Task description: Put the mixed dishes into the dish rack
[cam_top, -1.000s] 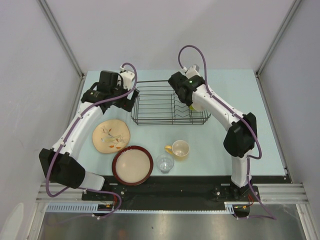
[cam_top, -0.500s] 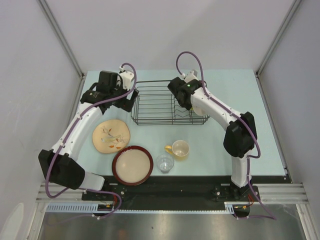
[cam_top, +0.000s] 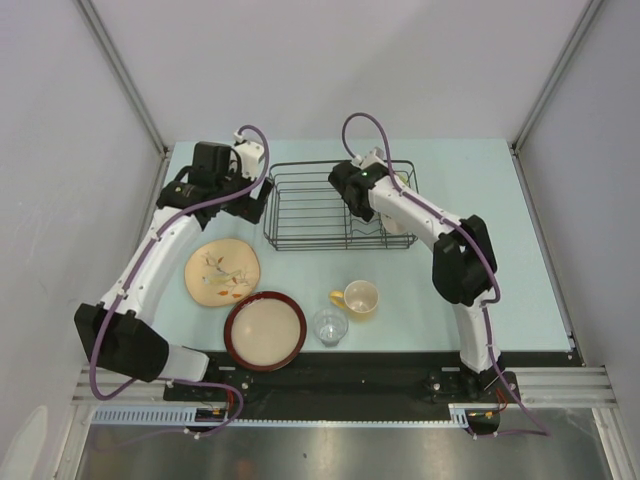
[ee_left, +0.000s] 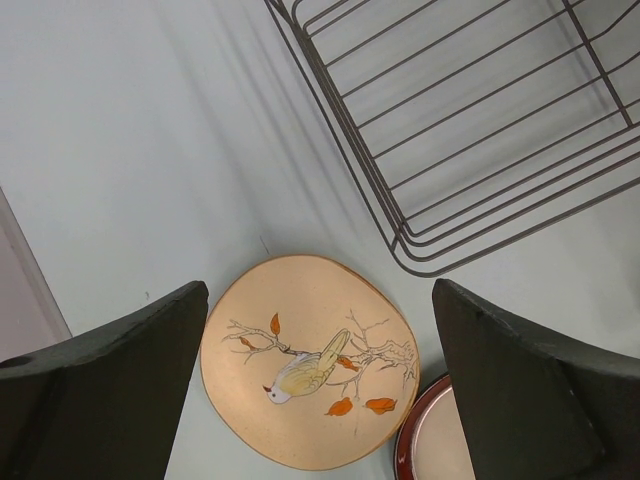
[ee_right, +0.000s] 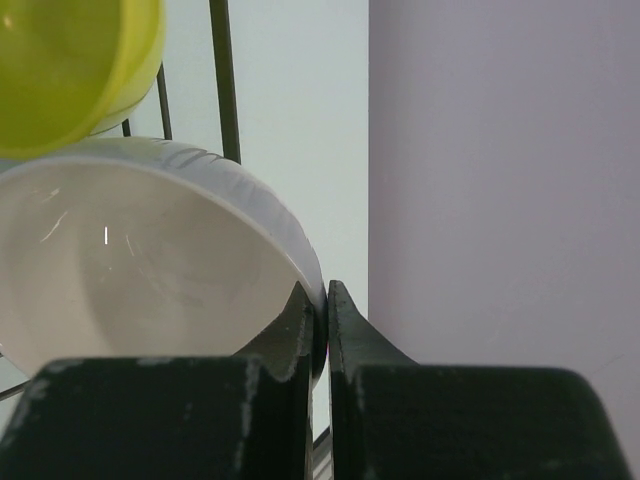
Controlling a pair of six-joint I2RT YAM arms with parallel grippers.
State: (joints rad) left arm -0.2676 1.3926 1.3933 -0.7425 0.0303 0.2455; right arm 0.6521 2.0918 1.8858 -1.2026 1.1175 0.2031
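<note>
My right gripper [ee_right: 327, 300] is shut on the rim of the small pale saucer [ee_right: 140, 270], held on edge over the right end of the black wire dish rack [cam_top: 310, 166]. The lime green bowl [ee_right: 70, 70] sits just beyond the saucer. My left gripper [ee_left: 320, 290] is open and empty, above the table at the rack's left corner [ee_left: 480, 247]. Below it lies the beige floral plate [ee_left: 310, 370] [cam_top: 222, 271]. The red-rimmed cream dish [cam_top: 265, 330], clear glass [cam_top: 330, 326] and yellow mug [cam_top: 360, 298] stand near the front edge.
Grey walls enclose the table on the left, back and right. The red-rimmed dish [ee_left: 430, 450] touches or nearly touches the floral plate's near side. The glass and the mug stand close together.
My right wrist has come down a little over the rack's right end, carrying the saucer. My left arm has hardly moved.
</note>
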